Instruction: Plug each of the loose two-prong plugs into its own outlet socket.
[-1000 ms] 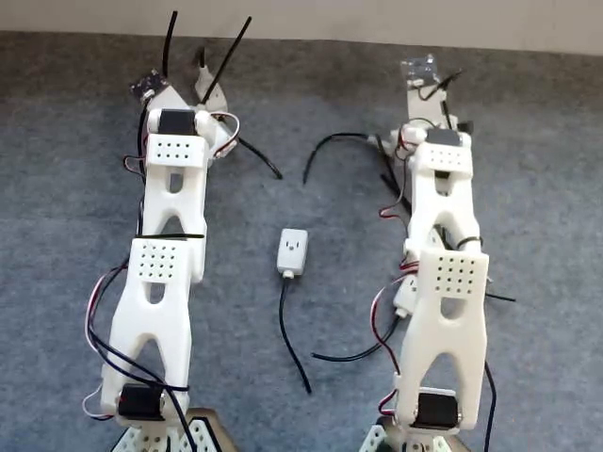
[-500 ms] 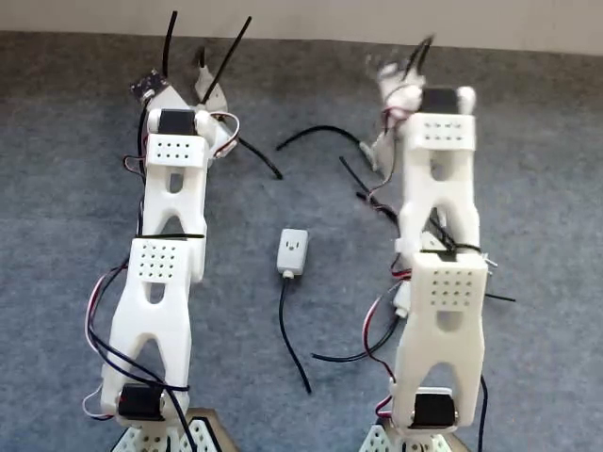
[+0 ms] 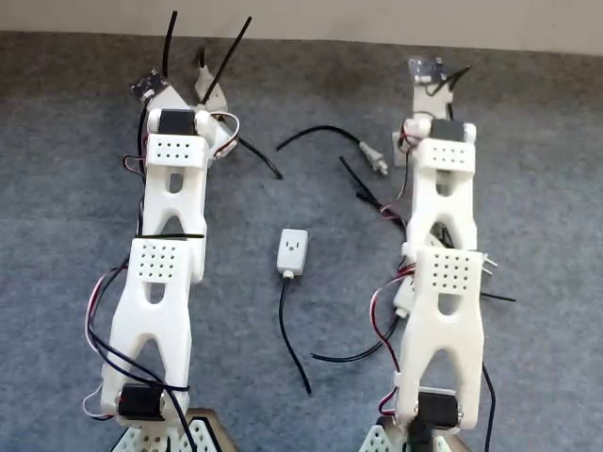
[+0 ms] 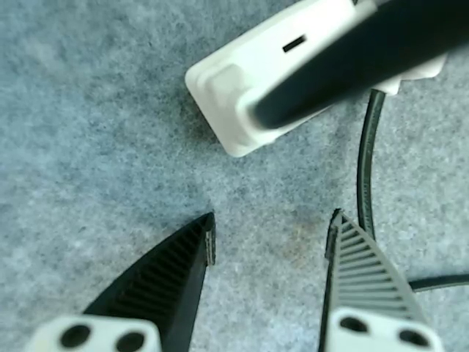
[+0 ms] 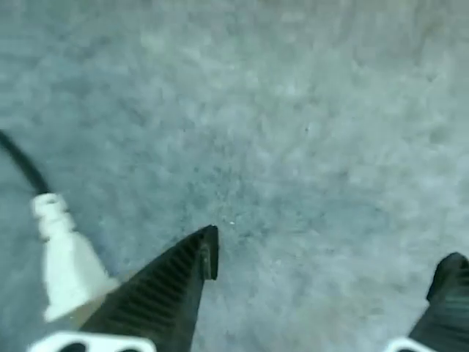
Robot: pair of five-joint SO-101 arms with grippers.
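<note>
Between the arms we see open tabletop (image 3: 236, 311); the outlet socket (image 3: 291, 251), its black cord (image 3: 281, 320), a loose plug (image 3: 374, 158) and other black cords obstruct.

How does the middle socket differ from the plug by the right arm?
The socket is a broad white block; the plug is slimmer and smaller. The socket lies midway between the left arm and right arm, the plug beside the right one. The socket's cord runs back toward the arms' bases; the plug's curves off toward the left arm. Both lie loose on the grey carpet, unheld, each with a black cord.
</note>
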